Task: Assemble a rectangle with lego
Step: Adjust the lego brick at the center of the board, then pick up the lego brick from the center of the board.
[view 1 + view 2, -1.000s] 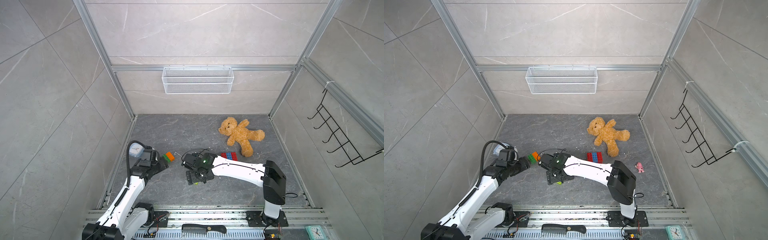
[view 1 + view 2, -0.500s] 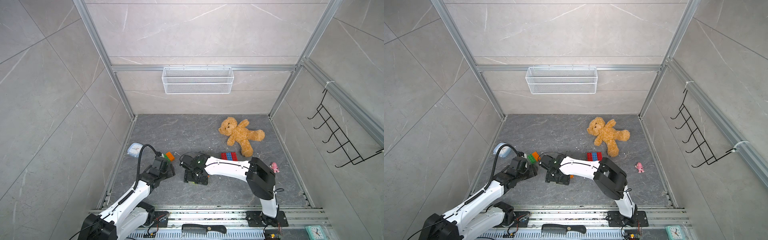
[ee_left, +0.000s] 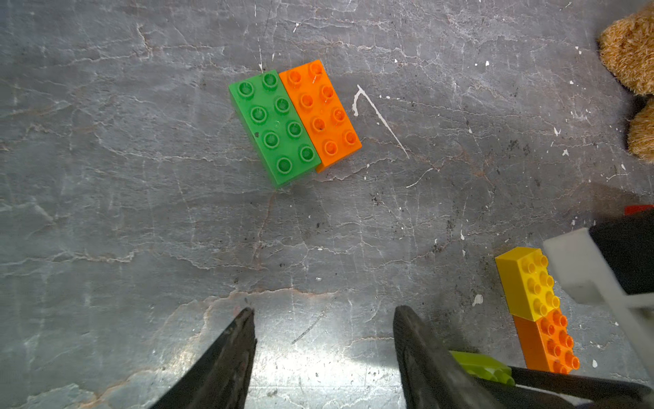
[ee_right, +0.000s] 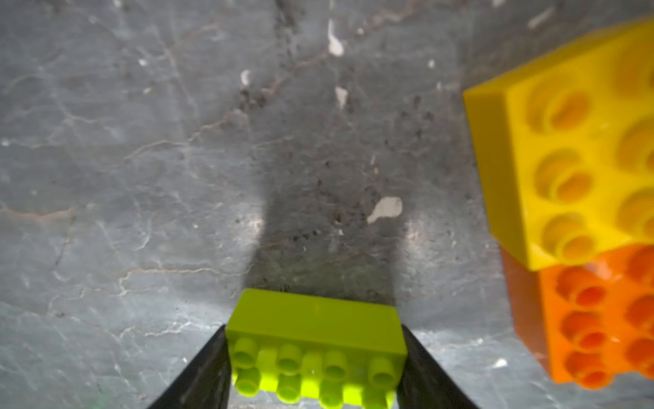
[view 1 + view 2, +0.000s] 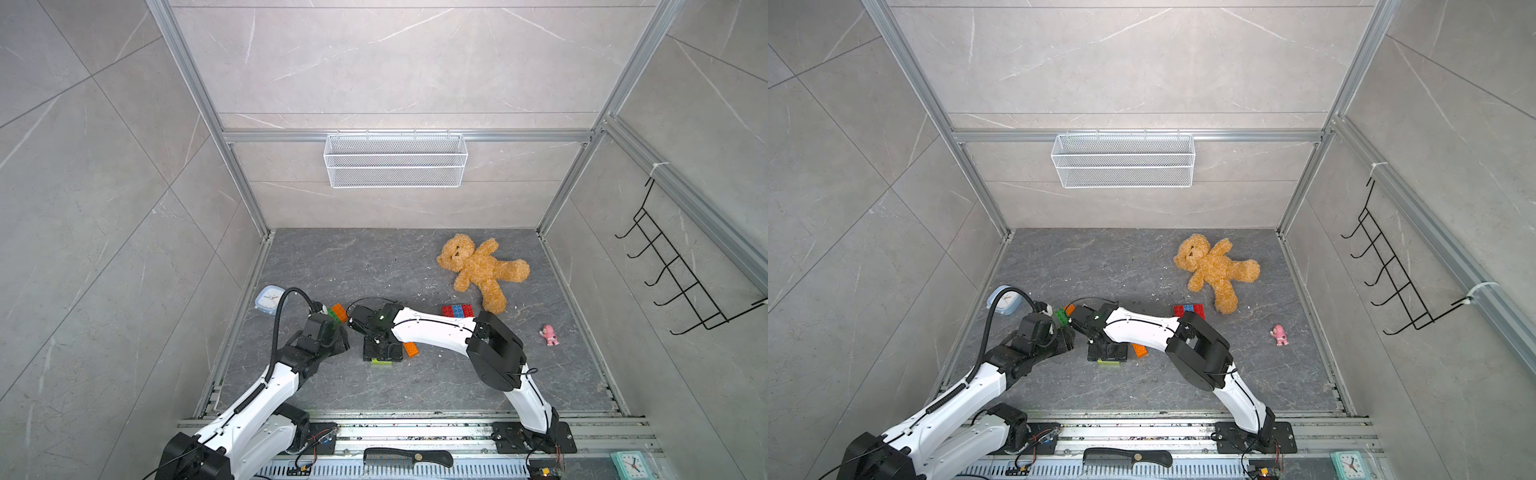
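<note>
My right gripper (image 4: 315, 331) is shut on a lime lego brick (image 4: 315, 340), its fingers against the brick's two short ends, low over the floor. Beside it a yellow brick (image 4: 566, 148) butts end to end against an orange one (image 4: 584, 318). In both top views the lime brick (image 5: 381, 362) peeks out under the right gripper (image 5: 382, 353). My left gripper (image 3: 323, 313) is open over bare floor, short of a green brick (image 3: 274, 127) and an orange brick (image 3: 322, 113) lying side by side. A red and blue row (image 5: 457, 310) lies further right.
A teddy bear (image 5: 478, 266) lies at the back right, a small pink figurine (image 5: 549, 335) at the right. A pale blue clock (image 5: 269, 297) sits by the left wall. A black comb (image 5: 407, 458) rests on the front rail. A wire basket (image 5: 395, 160) hangs on the back wall.
The right gripper's fingers have closed onto the lime brick. The left arm has moved slightly down and inward.
</note>
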### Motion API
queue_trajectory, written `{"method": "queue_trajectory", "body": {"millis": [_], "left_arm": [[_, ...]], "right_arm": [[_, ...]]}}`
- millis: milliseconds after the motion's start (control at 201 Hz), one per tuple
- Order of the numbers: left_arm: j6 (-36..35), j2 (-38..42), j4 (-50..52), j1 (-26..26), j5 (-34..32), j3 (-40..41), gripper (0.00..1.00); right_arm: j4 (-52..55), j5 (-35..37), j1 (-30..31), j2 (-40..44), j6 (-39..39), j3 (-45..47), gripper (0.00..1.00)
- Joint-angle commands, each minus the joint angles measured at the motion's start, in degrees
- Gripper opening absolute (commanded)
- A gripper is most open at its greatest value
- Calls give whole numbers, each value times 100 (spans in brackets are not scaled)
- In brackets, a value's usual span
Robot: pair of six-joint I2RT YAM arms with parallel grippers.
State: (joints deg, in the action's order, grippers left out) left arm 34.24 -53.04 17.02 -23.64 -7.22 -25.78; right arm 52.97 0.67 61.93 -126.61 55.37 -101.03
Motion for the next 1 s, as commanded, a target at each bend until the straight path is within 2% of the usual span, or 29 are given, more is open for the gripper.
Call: {"method": "queue_trajectory", "body": {"millis": [0,110,284,529,992], "left_arm": [[-125,131,-63,-5,-93,-48,65],[-60,170,0,-2,-136,-40,65],[70,193,-107,0,-236,71,65],[61,69,-70,0,-230,20,64],[153,-202,-199,0,-95,-32,64]], "right_arm": [[730,263,176,-129,-1456,-271,59],[882,224,361,78,-2339,-33,60],[657,60,410,184,-2749,419,67],[460,177,434,300,-2790,595,77],[416,263,435,289,-2773,499,79]]}}
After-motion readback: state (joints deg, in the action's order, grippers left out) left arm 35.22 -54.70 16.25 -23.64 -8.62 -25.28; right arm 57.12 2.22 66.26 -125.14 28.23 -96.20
